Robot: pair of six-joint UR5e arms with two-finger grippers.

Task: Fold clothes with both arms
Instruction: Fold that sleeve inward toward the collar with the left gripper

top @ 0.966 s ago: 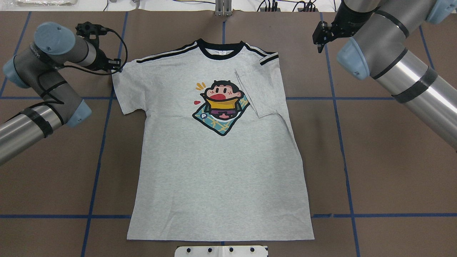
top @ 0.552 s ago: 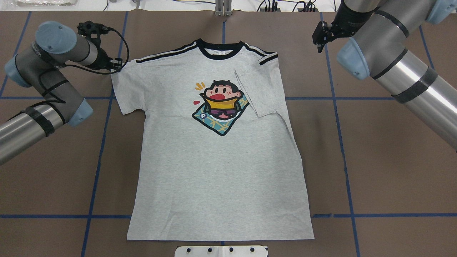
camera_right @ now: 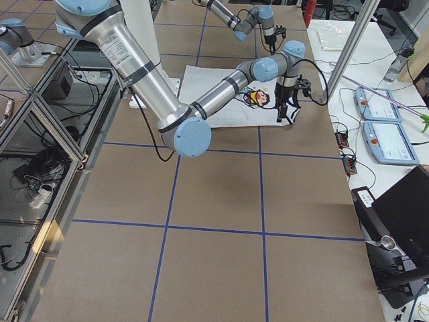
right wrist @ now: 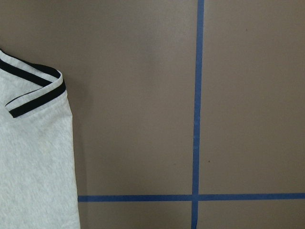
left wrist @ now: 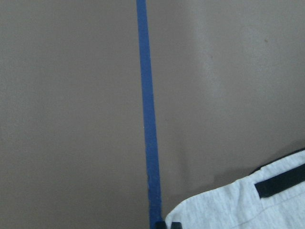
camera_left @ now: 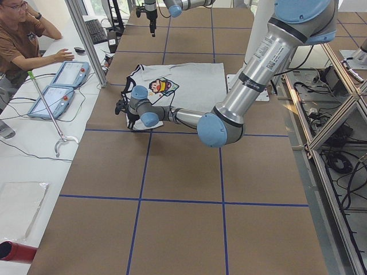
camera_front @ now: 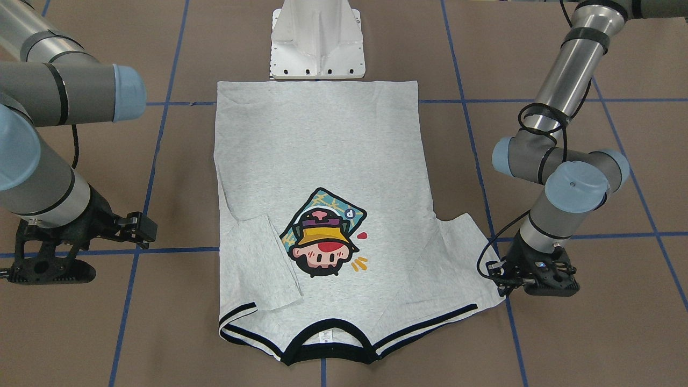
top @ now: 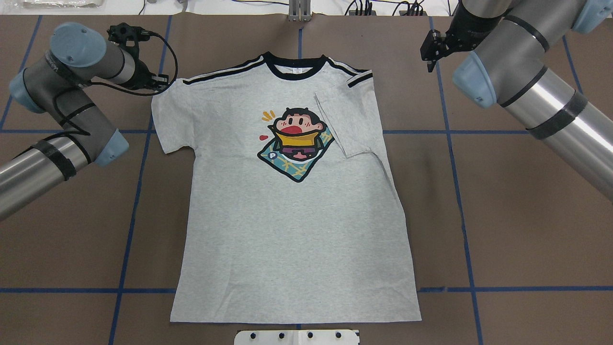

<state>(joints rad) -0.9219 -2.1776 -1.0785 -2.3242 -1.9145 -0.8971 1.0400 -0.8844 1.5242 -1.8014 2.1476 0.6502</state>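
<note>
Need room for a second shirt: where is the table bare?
Bare table flanks the T-shirt on both long sides, toward the hem. Crowded: the left pincer at the spread sleeve, the right pincer near the folded sleeve.

I counted one T-shirt (top: 287, 230) on one surface (top: 503, 215), my two arms (left arm (top: 72, 108), right arm (top: 550, 100)), two claws (left claw (top: 160, 81), right claw (top: 427, 55)), one white pedestal (camera_front: 318, 43), two tablets (camera_left: 70, 73) (camera_left: 50, 100) and one person (camera_left: 17, 34).

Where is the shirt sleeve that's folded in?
In the overhead view the folded sleeve lies on the T-shirt, at the robot's right side, over the chest between the cartoon head and the shirt's edge, just below the black shoulder stripes.
</note>
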